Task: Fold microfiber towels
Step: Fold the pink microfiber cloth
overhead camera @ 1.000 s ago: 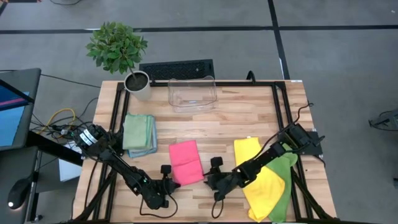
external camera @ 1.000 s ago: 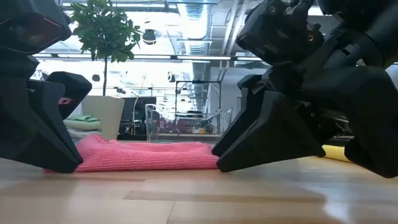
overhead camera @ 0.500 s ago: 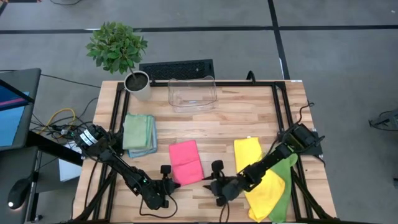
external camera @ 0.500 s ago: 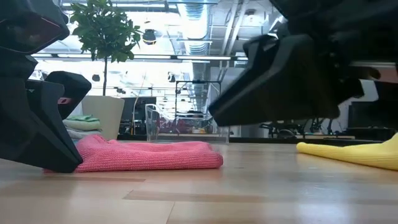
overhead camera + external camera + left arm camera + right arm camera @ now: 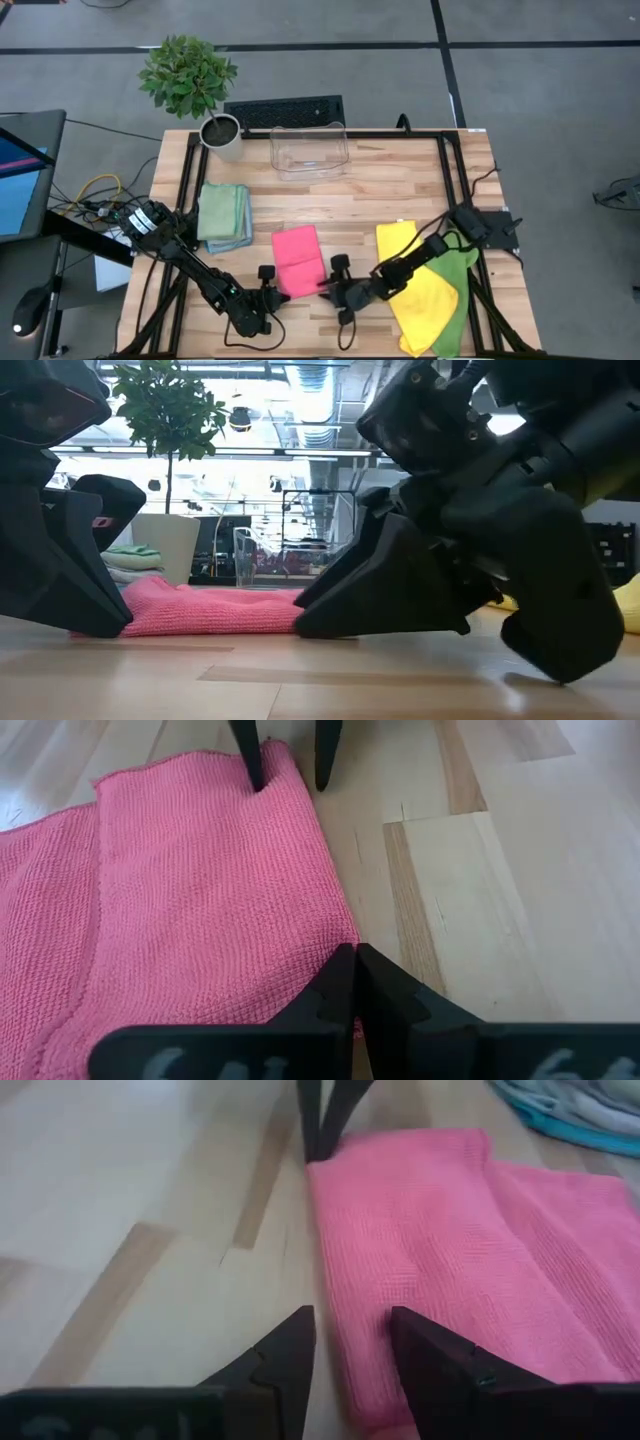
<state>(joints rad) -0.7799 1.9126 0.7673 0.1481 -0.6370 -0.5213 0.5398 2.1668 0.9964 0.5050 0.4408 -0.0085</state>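
High view: folded pink towel (image 5: 299, 260) lies flat at lower centre of the table (image 5: 390, 195), long axis running up-down in frame. Both arms work its lower edge.

Left gripper (image 5: 270, 290) sits at the towel's lower-left corner, jaws closed together. In the left wrist view the jaw tips meet right at the towel's edge (image 5: 200, 890); cannot tell whether any cloth is pinched between them.

Right gripper (image 5: 335, 285) is at the towel's lower-right corner, jaws narrowly parted. Right wrist view shows one finger over bare wood and the other over the pink cloth (image 5: 450, 1250), so the towel's side edge runs between them; not closed on it.

Low view: both dark grippers are down at table height, one at each end of the pink towel (image 5: 215, 610).

Other towels: yellow towel (image 5: 425, 285) over a lime green towel (image 5: 462, 262) at lower right, under the right arm; a pale green towel (image 5: 222, 210) stacked on a blue one at left centre. Clear plastic bin (image 5: 309, 150) and potted plant (image 5: 190, 80) at the upper edge.
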